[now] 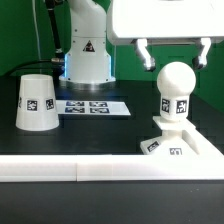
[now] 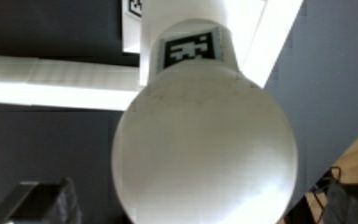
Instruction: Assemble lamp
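gripper point(image 1: 174, 65): open, jaws spread wide, one finger on each side of the top of the bulb, clear of it on both sides and gripping nothing.
bulb point(image 1: 177, 82): white, upright, round head up and narrow neck down, standing on the base on the exterior view's right.
neck tag point(image 2: 190, 50): a black-and-white square on the bulb's neck. in the wrist view it sits at the far end of the rounded head, which fills most of the picture.
base point(image 1: 195, 140): low, angular and white, flat on the bench under the bulb, with small square tags on the faces toward the camera.
shade point(image 1: 35, 100): white truncated cone, narrow end up, standing on the bench on the exterior view's left, well apart from bulb and base. two tags face the camera.
marker board point(image 1: 92, 106): flat on the bench between the shade and the base, nearer the shade.
bench point(image 1: 110, 135): black surface.
white rail point(image 1: 60, 168): runs across the bench in front of the shade and base.
robot arm point(image 1: 85, 45): its white pedestal stands behind the marker board.
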{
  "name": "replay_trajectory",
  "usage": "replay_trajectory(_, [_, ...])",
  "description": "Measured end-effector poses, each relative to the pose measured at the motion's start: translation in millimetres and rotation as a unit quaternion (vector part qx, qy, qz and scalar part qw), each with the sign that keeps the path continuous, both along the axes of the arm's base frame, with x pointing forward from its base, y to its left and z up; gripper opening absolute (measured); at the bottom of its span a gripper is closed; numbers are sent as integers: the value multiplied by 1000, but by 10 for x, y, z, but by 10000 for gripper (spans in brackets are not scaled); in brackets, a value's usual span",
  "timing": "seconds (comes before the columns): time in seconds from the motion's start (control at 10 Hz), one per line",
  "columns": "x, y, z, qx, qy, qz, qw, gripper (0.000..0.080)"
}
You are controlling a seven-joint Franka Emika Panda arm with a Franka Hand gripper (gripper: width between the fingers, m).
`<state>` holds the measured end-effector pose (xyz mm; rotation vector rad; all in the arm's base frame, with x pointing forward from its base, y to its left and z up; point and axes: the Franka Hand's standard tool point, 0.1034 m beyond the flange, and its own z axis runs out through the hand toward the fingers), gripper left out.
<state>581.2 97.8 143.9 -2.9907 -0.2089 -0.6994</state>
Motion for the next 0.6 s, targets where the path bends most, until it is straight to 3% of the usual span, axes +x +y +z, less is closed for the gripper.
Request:
replay_trajectory(0.1, [-8,-43,-49,-3,-1,1,1000,699])
replay_trajectory(0.2, [-45,-49,-128,-3,37,3,999,699])
replay_trajectory(0.6, [26,-21,-146,3,186,12,983,699])
